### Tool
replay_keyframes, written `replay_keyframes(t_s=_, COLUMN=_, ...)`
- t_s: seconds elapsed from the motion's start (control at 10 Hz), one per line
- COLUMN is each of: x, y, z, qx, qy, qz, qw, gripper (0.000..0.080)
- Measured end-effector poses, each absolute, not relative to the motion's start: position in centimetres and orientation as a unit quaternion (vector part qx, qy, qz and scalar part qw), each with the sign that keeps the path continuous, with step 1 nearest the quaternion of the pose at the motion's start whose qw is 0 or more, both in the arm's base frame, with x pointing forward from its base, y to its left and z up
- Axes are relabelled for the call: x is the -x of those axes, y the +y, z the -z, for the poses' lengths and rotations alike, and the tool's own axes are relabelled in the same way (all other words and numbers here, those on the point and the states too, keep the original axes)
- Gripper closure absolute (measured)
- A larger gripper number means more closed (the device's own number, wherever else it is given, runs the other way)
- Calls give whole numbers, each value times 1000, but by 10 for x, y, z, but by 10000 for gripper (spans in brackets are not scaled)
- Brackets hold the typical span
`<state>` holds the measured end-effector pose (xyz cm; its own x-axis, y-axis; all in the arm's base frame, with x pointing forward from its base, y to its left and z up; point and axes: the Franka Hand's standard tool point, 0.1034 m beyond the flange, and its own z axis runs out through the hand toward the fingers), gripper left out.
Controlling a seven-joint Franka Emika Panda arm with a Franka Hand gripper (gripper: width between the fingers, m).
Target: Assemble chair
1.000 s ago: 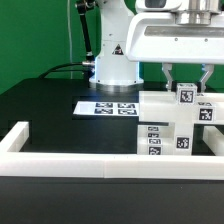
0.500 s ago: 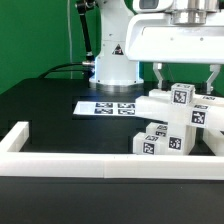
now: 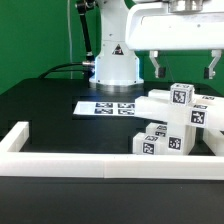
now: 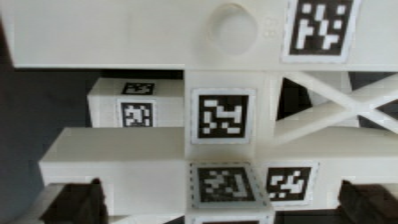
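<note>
Here, the claw (image 3: 184, 66) is seen released, its two fingers (image 3: 158, 68) spread wide and touching nothing. Directly below it, apart from the fingertips, the chair (image 3: 176, 122) is shown resting tilted on the black bench (image 3: 50, 110), its white tagged parts joined. The marker board (image 3: 108, 106) is laid flat beside the chair.

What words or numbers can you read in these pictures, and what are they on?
No words or numbers can be read anywhere.
Chair parts: only small black-and-white square pattern tags, no letters.
Marker board: the same kind of pattern tags, no writing.
Robot base: a small black triangle sign, too small to make out.
Wrist view: tags on the white parts are blurred patterns, not text.
</note>
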<state>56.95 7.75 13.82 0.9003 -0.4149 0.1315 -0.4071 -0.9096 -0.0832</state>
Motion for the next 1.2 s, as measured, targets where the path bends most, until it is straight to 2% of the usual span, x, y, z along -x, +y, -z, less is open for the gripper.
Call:
replay_keyframes(t_s=0.4, x=-568, y=77, z=-135, qx=975, qy=209, qz=71, qw=25, gripper=150)
replay_keyframes(t_s=0.8, x=-542, y=74, z=-143, qx=985, qy=151, qz=72, qw=34, gripper=150)
replay_keyframes(t_s=1.0, x=-539, y=75, z=-142, qx=986, qy=149, qz=72, qw=34, gripper=150)
replay_keyframes(t_s=1.2, x=-515, y=84, z=-138, qx=987, qy=140, qz=74, qw=37, gripper=150)
